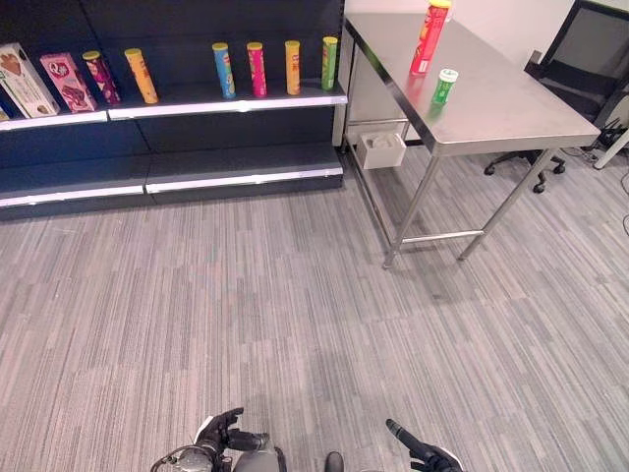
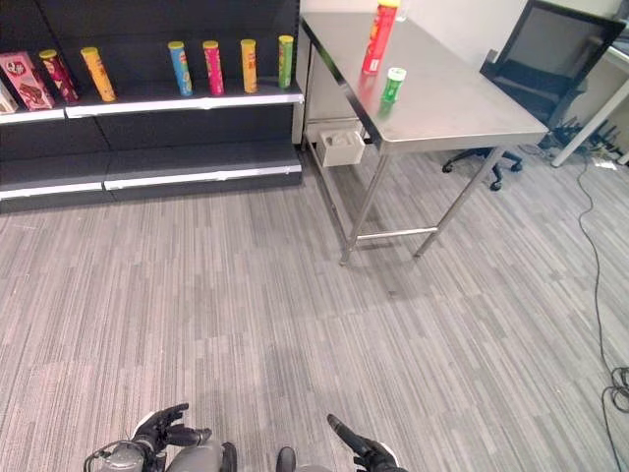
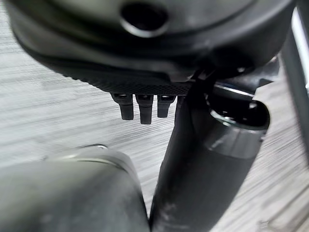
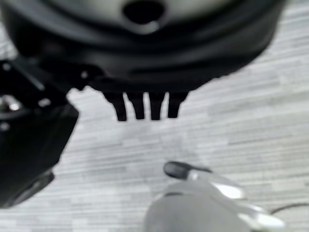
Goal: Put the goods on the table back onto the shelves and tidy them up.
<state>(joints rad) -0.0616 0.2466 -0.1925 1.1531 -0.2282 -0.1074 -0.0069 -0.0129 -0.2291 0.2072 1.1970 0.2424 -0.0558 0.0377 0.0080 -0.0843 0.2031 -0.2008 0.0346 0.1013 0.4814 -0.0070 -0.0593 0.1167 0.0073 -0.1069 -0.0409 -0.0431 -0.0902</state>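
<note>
Far left, the dark shelving unit (image 1: 197, 162) already carries a row of tall tubes and boxes. Two goods wait on the steel table (image 1: 511, 108) far right: a tall red canister (image 1: 428, 37), then a small green tub (image 1: 444, 87). Left hand (image 1: 218, 430) and right hand (image 1: 421, 450) hang near, fingers relaxed and apart, empty.

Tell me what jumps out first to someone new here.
The steel table at upper right, with a tall red can and a small green container on it. Next, the dark shelf at upper left with its row of coloured cans. Both hands, left hand and right hand, hang low, open and empty.
</note>
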